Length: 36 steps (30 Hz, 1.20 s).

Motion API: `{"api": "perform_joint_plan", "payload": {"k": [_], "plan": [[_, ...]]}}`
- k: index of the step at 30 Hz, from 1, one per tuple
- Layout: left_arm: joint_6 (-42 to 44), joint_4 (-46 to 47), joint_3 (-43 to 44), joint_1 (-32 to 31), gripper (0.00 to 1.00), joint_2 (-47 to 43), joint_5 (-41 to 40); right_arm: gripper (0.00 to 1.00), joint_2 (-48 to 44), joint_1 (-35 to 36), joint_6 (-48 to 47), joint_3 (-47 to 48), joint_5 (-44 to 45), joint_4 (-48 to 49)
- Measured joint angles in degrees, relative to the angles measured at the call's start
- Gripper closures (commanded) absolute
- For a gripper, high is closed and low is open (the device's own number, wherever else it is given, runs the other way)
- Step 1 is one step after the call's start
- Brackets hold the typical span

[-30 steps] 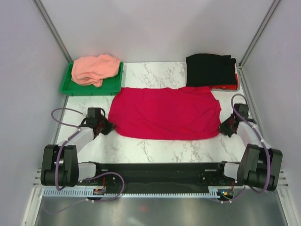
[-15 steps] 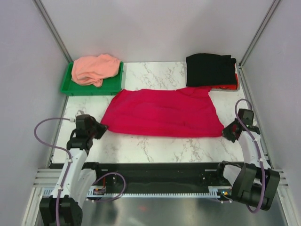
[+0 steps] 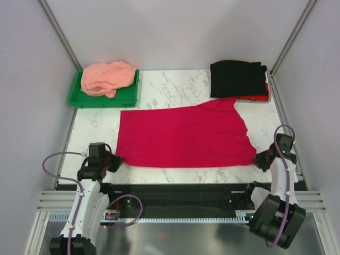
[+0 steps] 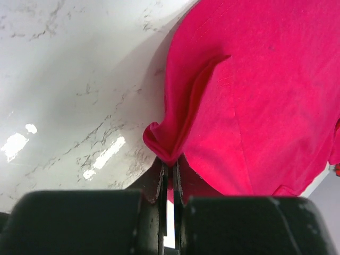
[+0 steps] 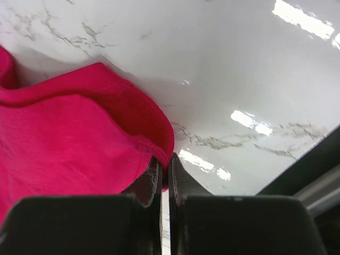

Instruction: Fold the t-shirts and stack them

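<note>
The crimson-red t-shirt (image 3: 183, 135) lies spread across the middle of the marble table. My left gripper (image 3: 116, 161) is shut on its near left corner, seen pinched in the left wrist view (image 4: 169, 159). My right gripper (image 3: 259, 160) is shut on its near right corner, seen pinched in the right wrist view (image 5: 166, 159). The salmon-pink t-shirt (image 3: 106, 77) lies crumpled in the green tray (image 3: 125, 96) at the back left. The black t-shirt (image 3: 237, 78) lies folded at the back right, on top of something red (image 3: 254, 98).
Grey walls close the table on the left, right and back. A black rail (image 3: 175, 190) runs along the near edge between the arm bases. Bare marble (image 3: 175, 82) shows between the tray and the black shirt.
Both grippers have pulled the red shirt's near corners toward the near edge and outward. The shirt now lies flatter, wider and closer to me, its far edge away from the tray.
</note>
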Motion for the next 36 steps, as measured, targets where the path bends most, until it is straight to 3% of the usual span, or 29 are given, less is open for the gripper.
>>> {"api": "perform_joint_plan", "payload": {"k": [3, 5, 6, 8, 9, 10, 11, 12, 14, 15, 20, 24, 29, 36], "plan": [[-2.1, -2.3, 0.1, 0.0, 0.95, -2.5, 0.0, 0.99, -2.3, -1.2, 1.2, -0.1, -0.4, -2.6], [-3.5, -4.3, 0.4, 0.0, 0.91, -4.9, -0.2, 0.91, -4.9, -1.3, 1.6, 0.2, -0.1, -4.8], [-4.2, -5.3, 0.7, 0.0, 0.87, -6.1, -0.2, 0.83, -6.4, -1.3, 1.7, 0.7, 0.5, -6.1], [-5.9, -7.7, 1.4, 0.0, 0.71, -8.8, -0.3, 0.83, -8.8, -1.3, 2.1, 2.1, 1.3, -8.6], [-6.8, -9.0, 1.8, 0.0, 0.44, -10.3, -0.5, 0.74, -9.4, -1.3, 2.2, 2.8, 1.6, -9.4], [-7.3, -10.1, 2.2, 0.0, 0.01, -11.4, -0.8, 0.66, -9.7, -1.3, 2.6, 3.2, 1.6, -9.8], [-8.2, -11.4, 2.8, 0.0, 0.00, -12.8, -1.1, 0.54, -9.9, -1.4, 2.8, 3.6, 1.6, -10.2], [-9.1, -12.3, 3.4, 0.0, 0.00, -13.9, -1.6, 0.29, -10.0, -1.4, 2.9, 3.9, 1.5, -10.4], [-9.2, -14.3, 6.0, 0.0, 0.00, -14.3, -3.0, 0.06, -9.6, -1.5, 2.2, 5.0, 1.2, -10.9], [-9.0, -14.5, 7.4, 0.0, 0.00, -13.9, -3.7, 0.02, -9.1, -1.4, 1.6, 6.1, 1.1, -11.0], [-4.2, -13.2, 17.2, 0.1, 0.00, -6.6, -8.0, 0.02, -4.6, 0.7, -0.2, 15.3, 1.4, -9.1], [4.0, -8.6, 21.9, 0.1, 0.00, 1.6, -8.2, 0.02, 0.9, 7.7, -1.3, 18.8, -1.1, 1.2], [16.2, -4.9, 26.6, 0.1, 0.00, 10.2, -8.3, 0.13, 23.2, 18.2, -5.4, 30.4, -2.7, 13.2], [24.2, -3.3, 25.5, 0.1, 0.01, 8.6, -8.6, 0.24, 50.0, 20.1, -11.1, 42.3, -5.0, 26.5]]}}
